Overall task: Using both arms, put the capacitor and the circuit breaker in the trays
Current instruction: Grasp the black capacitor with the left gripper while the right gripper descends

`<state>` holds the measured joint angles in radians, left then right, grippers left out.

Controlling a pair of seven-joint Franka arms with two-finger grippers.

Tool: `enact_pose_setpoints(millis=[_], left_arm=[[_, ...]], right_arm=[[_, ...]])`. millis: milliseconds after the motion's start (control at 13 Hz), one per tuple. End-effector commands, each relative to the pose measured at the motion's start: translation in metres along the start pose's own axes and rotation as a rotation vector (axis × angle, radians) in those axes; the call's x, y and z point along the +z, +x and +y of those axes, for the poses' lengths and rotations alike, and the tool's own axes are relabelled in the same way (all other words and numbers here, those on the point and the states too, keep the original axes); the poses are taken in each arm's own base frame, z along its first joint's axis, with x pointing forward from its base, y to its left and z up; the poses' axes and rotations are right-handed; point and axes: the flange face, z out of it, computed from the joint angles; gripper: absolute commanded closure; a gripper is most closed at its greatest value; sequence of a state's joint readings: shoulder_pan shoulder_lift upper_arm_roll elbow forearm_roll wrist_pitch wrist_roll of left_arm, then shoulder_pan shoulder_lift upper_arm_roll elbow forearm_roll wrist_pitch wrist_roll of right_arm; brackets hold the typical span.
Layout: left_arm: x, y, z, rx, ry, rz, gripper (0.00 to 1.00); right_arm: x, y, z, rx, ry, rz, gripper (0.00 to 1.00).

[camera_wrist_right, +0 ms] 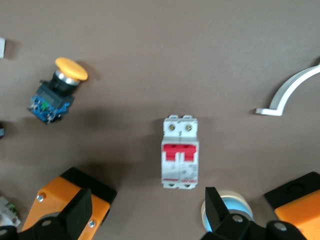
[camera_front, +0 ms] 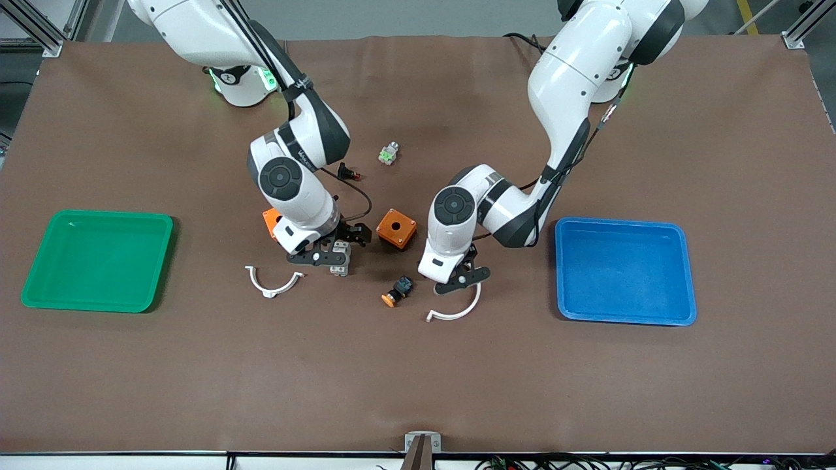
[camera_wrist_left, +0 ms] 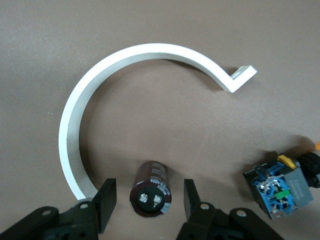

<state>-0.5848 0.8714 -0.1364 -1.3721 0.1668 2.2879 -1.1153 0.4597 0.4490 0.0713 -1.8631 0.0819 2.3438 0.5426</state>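
Note:
The capacitor (camera_wrist_left: 151,196), a small dark cylinder with two silvery terminals on its end, sits on the brown mat between the open fingers of my left gripper (camera_wrist_left: 148,201), with a gap on each side. In the front view the left gripper (camera_front: 462,277) hides it. The circuit breaker (camera_wrist_right: 180,152), a white block with red levers, lies flat on the mat just ahead of my open right gripper (camera_wrist_right: 147,200). In the front view it shows partly under the right gripper (camera_front: 324,256).
A green tray (camera_front: 111,214) lies at the right arm's end, a blue tray (camera_front: 626,223) at the left arm's end. Two orange boxes (camera_front: 396,228) (camera_front: 271,222), two white curved brackets (camera_front: 274,282) (camera_front: 455,310) and an orange-capped button (camera_front: 397,292) crowd around the grippers.

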Motion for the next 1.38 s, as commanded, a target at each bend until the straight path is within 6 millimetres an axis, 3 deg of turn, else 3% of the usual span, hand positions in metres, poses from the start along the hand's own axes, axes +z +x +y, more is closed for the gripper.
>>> enact_pose_setpoints(millis=[0, 231, 462, 692, 846, 1000, 1077, 1308], left_arm=[[0.003, 0.001, 0.005, -0.004, 0.000, 0.027, 0.47], [0.002, 0.003, 0.004, -0.010, -0.002, 0.026, 0.66], [-0.005, 0.004, 0.005, -0.010, -0.009, 0.033, 0.89], [-0.049, 0.023, -0.001, -0.032, -0.026, 0.057, 0.98], [-0.097, 0.054, -0.024, -0.089, -0.011, 0.060, 0.99], [-0.124, 0.082, -0.056, -0.142, 0.021, 0.051, 1.00], [-0.133, 0.101, -0.083, -0.173, 0.042, 0.037, 1.00], [-0.141, 0.149, -0.173, -0.120, 0.053, -0.019, 1.00]], right_arm=[[0.011, 0.013, 0.007, -0.015, -0.041, 0.011, 0.00], [0.035, 0.018, 0.005, -0.012, -0.051, -0.008, 0.01], [0.046, 0.022, 0.004, -0.010, -0.053, -0.017, 0.04], [0.051, 0.024, 0.004, -0.009, -0.055, -0.019, 0.14], [0.054, 0.024, 0.005, -0.009, -0.057, -0.023, 0.33], [0.057, 0.024, 0.005, -0.008, -0.060, -0.027, 0.46], [0.059, 0.023, 0.006, -0.007, -0.060, -0.030, 0.51], [0.059, 0.028, 0.010, 0.007, -0.051, -0.026, 0.82]])
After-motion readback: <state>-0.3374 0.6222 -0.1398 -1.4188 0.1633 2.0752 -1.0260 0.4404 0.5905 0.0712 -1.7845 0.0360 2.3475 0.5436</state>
